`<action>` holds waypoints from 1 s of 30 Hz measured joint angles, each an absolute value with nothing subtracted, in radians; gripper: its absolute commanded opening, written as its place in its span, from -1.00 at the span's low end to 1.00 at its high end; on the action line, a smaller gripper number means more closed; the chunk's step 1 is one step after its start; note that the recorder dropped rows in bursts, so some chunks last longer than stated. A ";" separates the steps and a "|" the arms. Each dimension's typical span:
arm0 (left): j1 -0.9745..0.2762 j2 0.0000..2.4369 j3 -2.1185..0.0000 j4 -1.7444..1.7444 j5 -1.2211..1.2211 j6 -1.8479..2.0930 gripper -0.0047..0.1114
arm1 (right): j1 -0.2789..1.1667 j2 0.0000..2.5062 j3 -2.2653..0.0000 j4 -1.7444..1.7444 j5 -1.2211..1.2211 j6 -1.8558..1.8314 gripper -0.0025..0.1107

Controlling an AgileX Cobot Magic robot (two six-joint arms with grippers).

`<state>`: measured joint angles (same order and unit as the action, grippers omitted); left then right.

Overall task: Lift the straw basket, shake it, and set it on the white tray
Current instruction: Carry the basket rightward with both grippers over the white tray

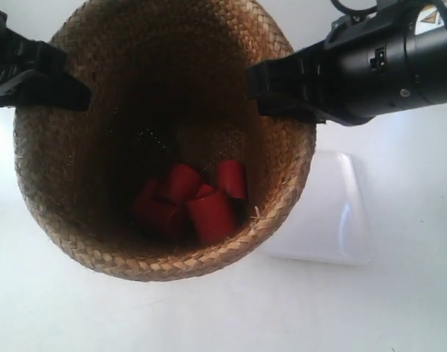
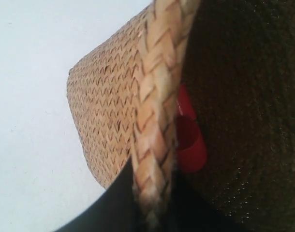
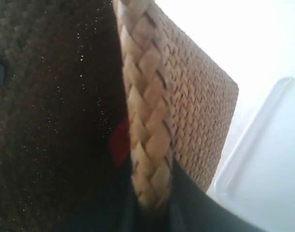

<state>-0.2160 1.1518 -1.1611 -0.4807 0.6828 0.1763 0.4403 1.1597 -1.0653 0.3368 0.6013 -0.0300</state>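
The left gripper (image 2: 152, 215) and the right gripper (image 3: 150, 205) each have their jaws closed on the braided rim of the straw basket (image 1: 69, 183), on opposite sides. The basket is tilted and seems to hang above the table (image 1: 399, 308) (red cylinders (image 1: 209, 213) lie inside). It partly hides the white tray (image 1: 333, 213).

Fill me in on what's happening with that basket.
Both arms hold the straw basket by its braided rim. The left gripper and the right gripper are each clamped across the rim, on opposite sides. The basket appears lifted, its opening facing the exterior camera, with red cylinders piled at the bottom. The white tray lies on the right gripper's side, and the basket is not yet set on it.
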 measured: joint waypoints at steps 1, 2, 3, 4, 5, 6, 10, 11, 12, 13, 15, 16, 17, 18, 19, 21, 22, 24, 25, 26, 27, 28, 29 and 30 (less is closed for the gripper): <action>-0.216 1.147 -1.176 -0.485 0.691 0.179 -0.92 | 0.440 1.154 -1.077 0.342 0.608 -0.033 -0.96; -0.216 1.136 -1.191 -0.493 0.701 0.187 -0.92 | 0.440 1.140 -1.100 0.356 0.623 -0.049 -0.96; -0.216 1.117 -1.216 -0.505 0.706 0.210 -0.92 | 0.443 1.119 -1.126 0.372 0.631 -0.074 -0.96; -0.216 1.092 -1.230 -0.522 0.702 0.230 -0.92 | 0.449 1.090 -1.147 0.384 0.627 -0.091 -0.96; -0.216 1.064 -1.243 -0.537 0.685 0.249 -0.92 | 0.451 1.059 -1.158 0.390 0.613 -0.095 -0.96; -0.216 1.042 -1.245 -0.542 0.659 0.252 -0.92 | 0.453 1.040 -1.160 0.384 0.593 -0.095 -0.96; -0.218 1.032 -1.206 -0.485 0.611 0.189 -0.92 | 0.459 1.048 -1.097 0.311 0.547 -0.020 -0.96; -0.218 1.046 -1.189 -0.468 0.617 0.179 -0.92 | 0.459 1.071 -1.081 0.304 0.557 -0.009 -0.96; -0.218 1.066 -1.173 -0.450 0.624 0.170 -0.92 | 0.459 1.092 -1.072 0.298 0.566 0.000 -0.96; -0.218 1.081 -1.163 -0.432 0.634 0.165 -0.92 | 0.459 1.111 -1.061 0.293 0.574 0.000 -0.96; -0.218 1.095 -1.152 -0.417 0.655 0.155 -0.92 | 0.459 1.131 -1.051 0.291 0.598 0.007 -0.96; -0.218 1.095 -1.152 -0.417 0.662 0.153 -0.92 | 0.459 1.131 -1.049 0.291 0.600 0.011 -0.96; -0.218 1.093 -1.152 -0.419 0.664 0.151 -0.92 | 0.459 1.127 -1.049 0.291 0.600 0.012 -0.96; -0.218 1.088 -1.152 -0.419 0.664 0.151 -0.92 | 0.459 1.121 -1.049 0.291 0.600 0.013 -0.96; -0.218 1.088 -1.152 -0.421 0.656 0.151 -0.92 | 0.459 1.114 -1.049 0.291 0.595 0.013 -0.96; -0.218 1.086 -1.152 -0.421 0.646 0.151 -0.92 | 0.459 1.109 -1.049 0.291 0.591 0.013 -0.96; -0.218 1.086 -1.152 -0.421 0.641 0.151 -0.92 | 0.459 1.109 -1.049 0.289 0.589 0.013 -0.96; -0.218 1.086 -1.152 -0.421 0.639 0.151 -0.92 | 0.459 1.108 -1.049 0.271 0.587 0.013 -0.96; -0.218 1.086 -1.152 -0.429 0.635 0.151 -0.92 | 0.459 1.108 -1.049 0.254 0.587 0.013 -0.96; -0.218 1.086 -1.152 -0.432 0.632 0.151 -0.92 | 0.459 1.108 -1.049 0.234 0.585 0.015 -0.96; -0.218 1.086 -1.152 -0.433 0.628 0.153 -0.92 | 0.459 1.108 -1.049 0.220 0.585 0.015 -0.96; -0.218 1.086 -1.152 -0.436 0.626 0.158 -0.92 | 0.459 1.108 -1.049 0.211 0.582 0.015 -0.96; -0.218 1.086 -1.152 -0.436 0.623 0.163 -0.92 | 0.459 1.108 -1.049 0.207 0.580 0.015 -0.96; -0.218 1.086 -1.152 -0.436 0.621 0.165 -0.92 | 0.459 1.108 -1.049 0.207 0.579 0.015 -0.96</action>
<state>-0.2181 1.0859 -1.1522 -0.4358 0.6211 0.1652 0.4595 1.1082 -1.0485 0.2067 0.5788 0.0148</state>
